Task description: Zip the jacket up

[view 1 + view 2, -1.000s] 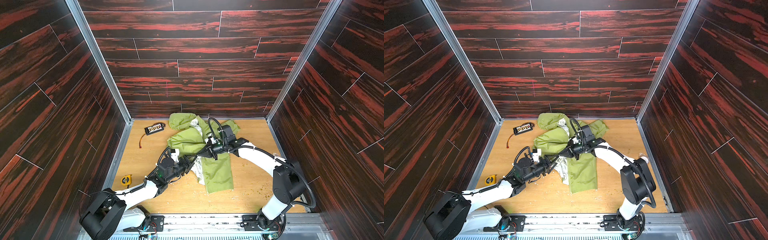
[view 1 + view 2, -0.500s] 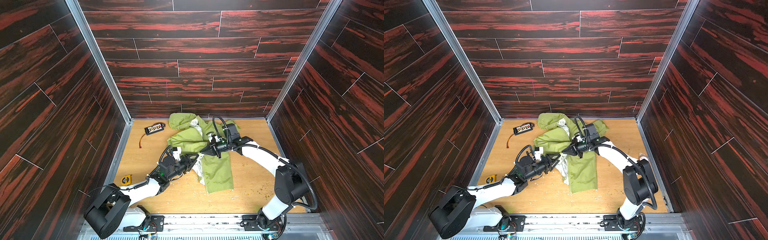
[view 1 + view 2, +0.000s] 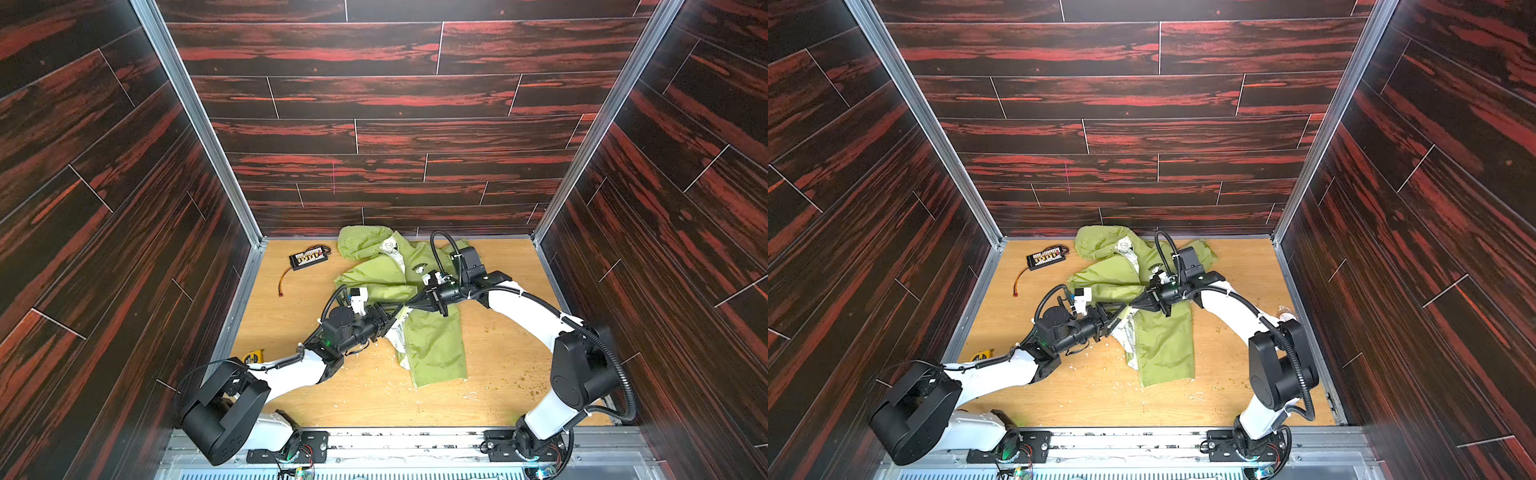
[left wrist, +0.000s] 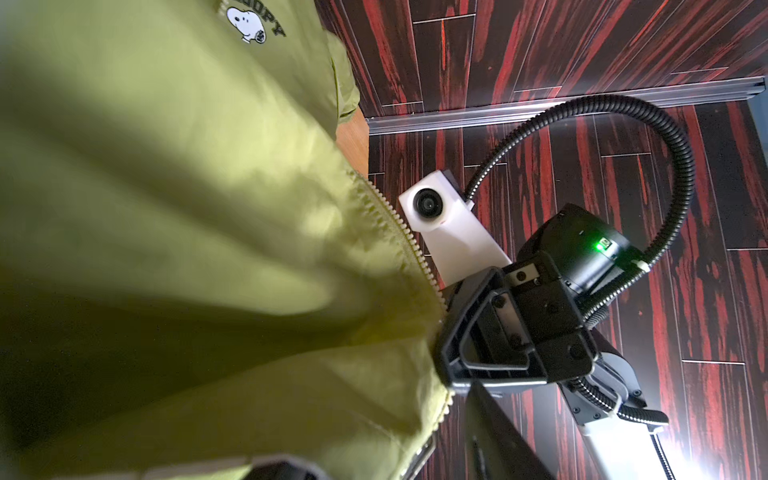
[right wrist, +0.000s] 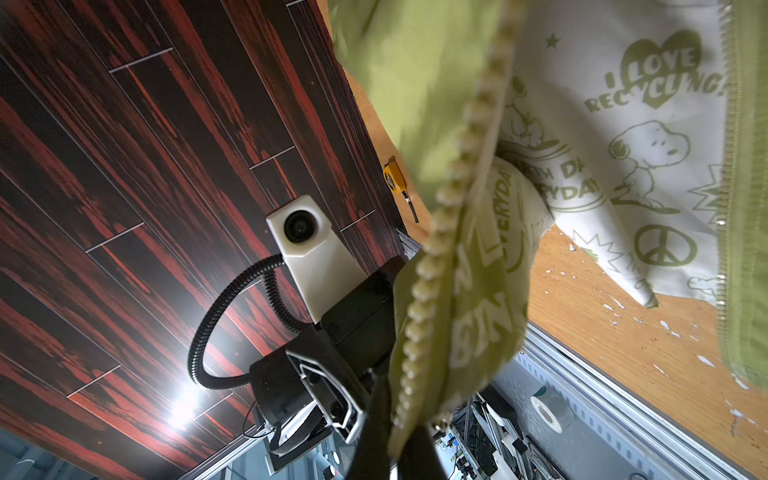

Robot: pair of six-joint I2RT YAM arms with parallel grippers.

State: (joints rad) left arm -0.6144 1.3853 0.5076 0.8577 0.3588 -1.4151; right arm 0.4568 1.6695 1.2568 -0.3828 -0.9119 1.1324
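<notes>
Between the two grippers, whose tips almost meet, a raised fold of the jacket (image 3: 436,349) hangs stretched. The right gripper (image 3: 408,306) is pressed together on the edge of the pale zipper (image 4: 399,220), while the rest of the garment spreads on the wooden table (image 3: 374,395) beneath and behind that gripper, its hood (image 3: 361,243) lying beyond the wrist. The left gripper (image 3: 390,319) faces it from just beside, jaws partly apart with the edge of the green cloth between them; whether they actually clamp that cloth I cannot tell.
</notes>
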